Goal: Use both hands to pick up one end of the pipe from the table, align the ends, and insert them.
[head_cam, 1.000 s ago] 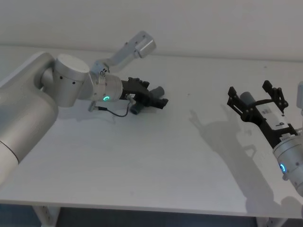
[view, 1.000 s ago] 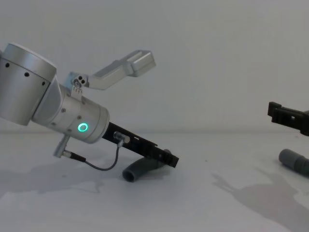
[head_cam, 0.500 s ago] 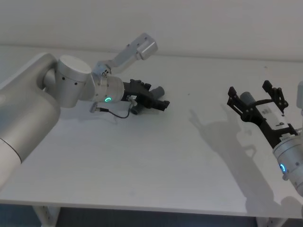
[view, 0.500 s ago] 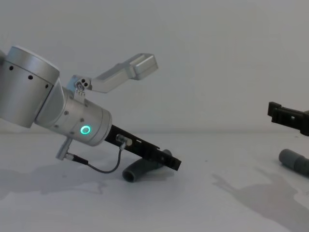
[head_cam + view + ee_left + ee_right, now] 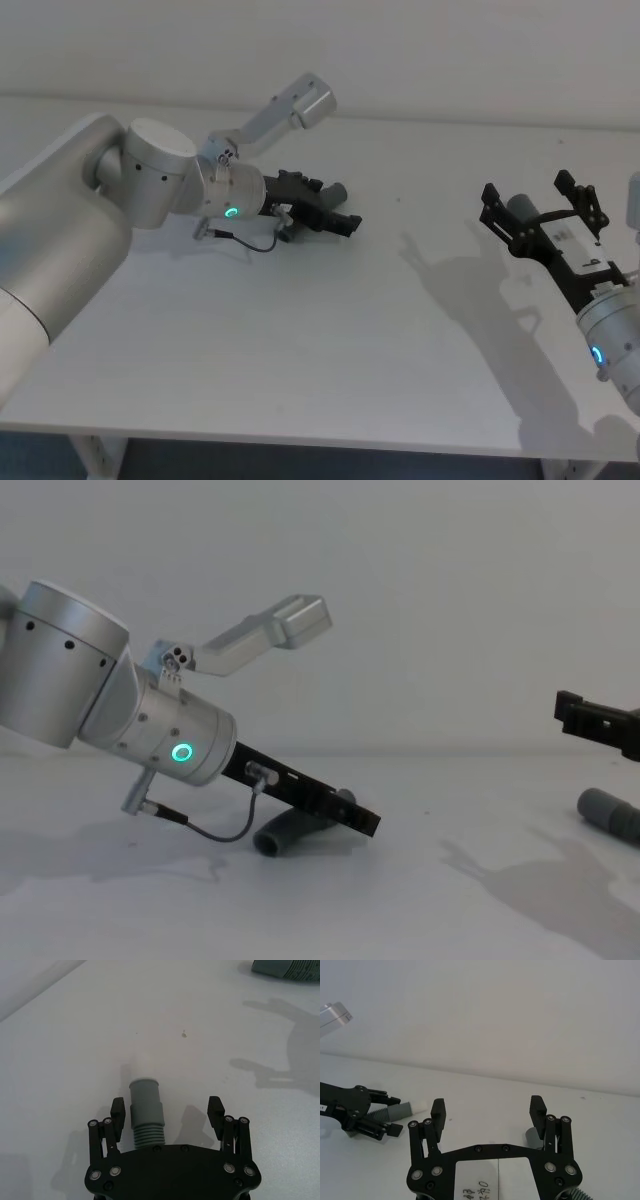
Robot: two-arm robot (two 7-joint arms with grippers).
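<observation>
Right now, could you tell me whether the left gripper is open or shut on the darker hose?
Open: the left gripper has its fingers wide apart, with the darker hose lying between them, close to one finger.

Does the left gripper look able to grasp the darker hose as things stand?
Probably yes. The left gripper is open astride the darker hose on the table, nothing else between its fingers, though the hose lies off-centre. The right gripper hovers open above the lighter hose.
</observation>
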